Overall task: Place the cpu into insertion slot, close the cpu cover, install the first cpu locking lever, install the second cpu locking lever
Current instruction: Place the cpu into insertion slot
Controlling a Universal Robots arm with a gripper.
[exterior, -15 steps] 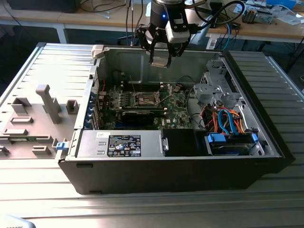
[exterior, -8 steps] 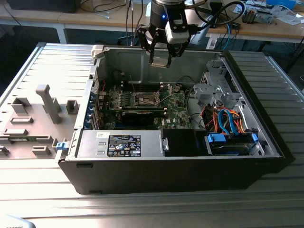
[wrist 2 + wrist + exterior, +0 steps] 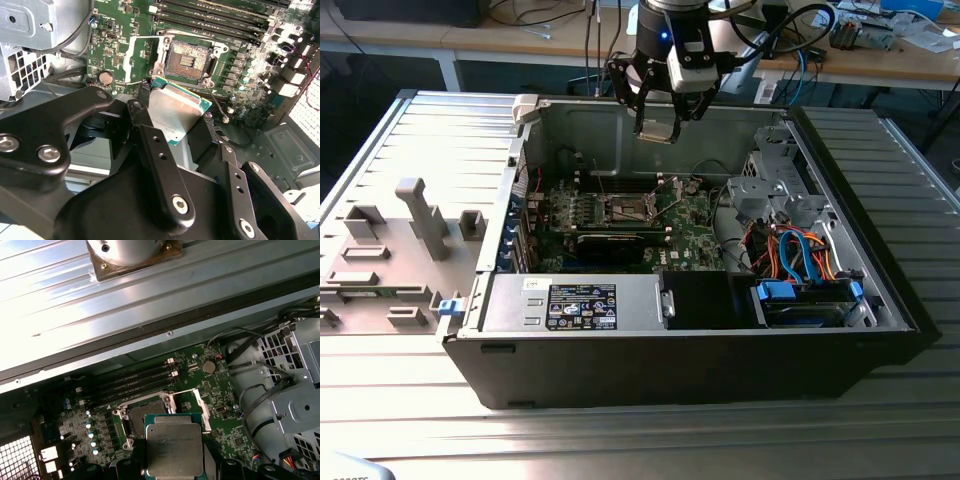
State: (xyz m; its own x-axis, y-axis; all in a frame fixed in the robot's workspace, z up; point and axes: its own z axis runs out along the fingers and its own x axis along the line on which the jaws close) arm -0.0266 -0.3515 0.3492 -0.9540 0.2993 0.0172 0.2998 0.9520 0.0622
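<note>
Robot gripper holding a processor chip over an open computer.

A black and grey metal tower case (image 3: pixel 670 372) lies open on its side, showing a green motherboard (image 3: pixel 695 215). Above it hangs the black two-fingered gripper (image 3: pixel 658 125), jaws clamped on opposite edges of the cpu (image 3: pixel 172 112), a flat square silvery chip. The insertion slot (image 3: pixel 189 61), a dark metal-rimmed socket, lies bare below, and the silver cpu cover (image 3: pixel 131 62) is flipped open beside it. The placement probably calls for a level chip, squared to the socket and lowered straight. Print on the power supply's black label (image 3: pixel 583 305) cannot be made out.
</note>
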